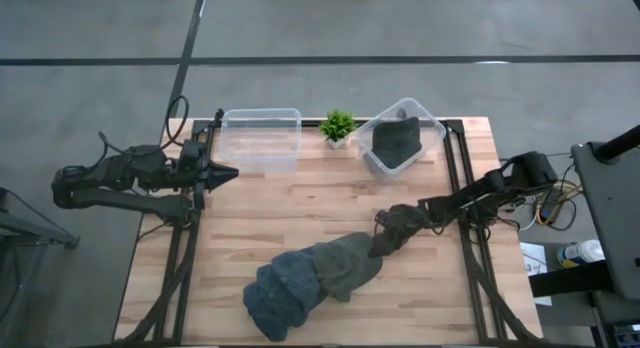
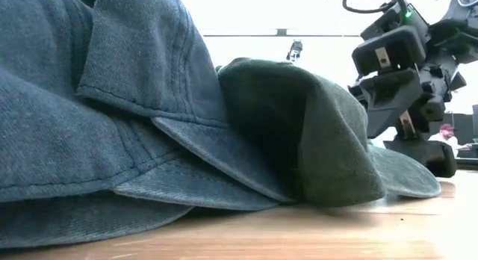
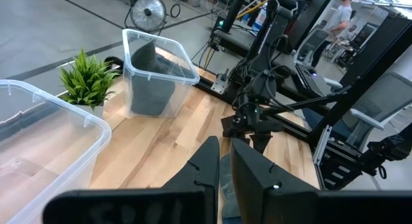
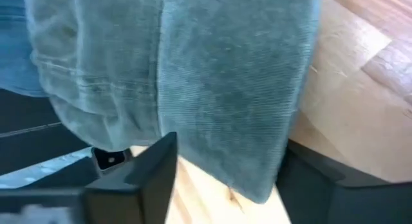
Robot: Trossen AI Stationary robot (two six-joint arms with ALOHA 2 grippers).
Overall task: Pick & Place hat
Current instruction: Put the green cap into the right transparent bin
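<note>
Several denim hats lie overlapped in a row on the wooden table. The blue ones [image 1: 280, 293] [image 2: 89, 103] are nearest the front edge. A green-grey one [image 1: 345, 263] [image 2: 314, 133] lies at the row's right end, its brim [image 2: 407, 178] flat on the table. My right gripper [image 1: 383, 236] [image 2: 418, 152] is low at that brim, open, one finger on each side of it [image 4: 225, 166]. My left gripper [image 1: 228, 173] [image 3: 225, 169] is shut and empty at the table's left edge, beside an empty clear bin [image 1: 262, 138]. My right gripper comes at the green-grey hat's brim [image 4: 232, 121] level from the table's right side, and the brim reaches in between its two open fingers. I cannot tell whether the fingers touch it. The hat rests on the table, its crown against the blue hats.
A second clear bin [image 1: 400, 138] [image 3: 154, 76] at the back right holds a dark hat. A small green plant [image 1: 338, 126] [image 3: 87, 79] stands between the two bins. A person stands in the room beyond the table [image 3: 341, 11]. Bare wood lies mid-table [image 1: 290, 208].
</note>
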